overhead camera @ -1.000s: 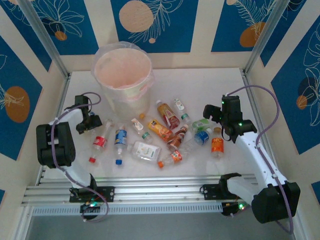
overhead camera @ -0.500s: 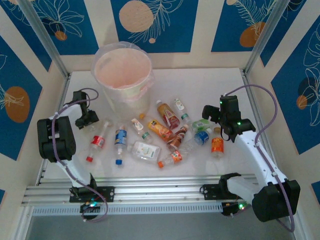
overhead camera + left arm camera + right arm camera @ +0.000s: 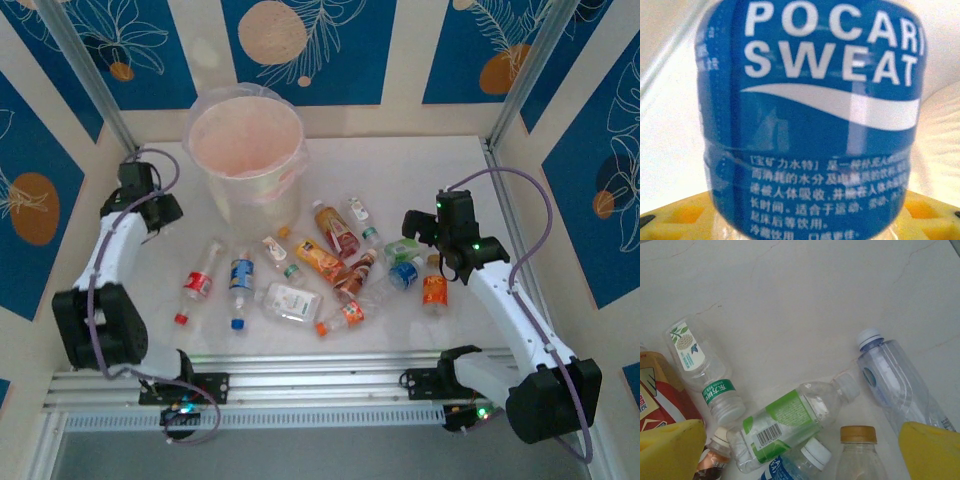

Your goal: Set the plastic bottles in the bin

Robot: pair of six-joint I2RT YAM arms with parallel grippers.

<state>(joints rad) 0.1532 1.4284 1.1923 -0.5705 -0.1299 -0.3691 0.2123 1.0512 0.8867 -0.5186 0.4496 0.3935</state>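
Pocari Sweat bottle (image 3: 810,125): blue label, at the left gripper (image 3: 150,207), left of the bin (image 3: 250,195) | handling: probably light, thin-walled, slick, dents if squeezed; take it across mid-body | left fingers (image 3: 675,217): pinching its body | right gripper (image 3: 425,230): fingers (image 3: 670,450) spread wide above loose bottles (image 3: 320,262) on the table (image 3: 420,170)

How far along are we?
Done: nothing apparent; the pink liner of the tall cream bin looks bare. In hand: the left gripper holds a blue-labelled Pocari Sweat plastic bottle beside the bin. Left: about a dozen plastic bottles on the white table, right gripper open above them.
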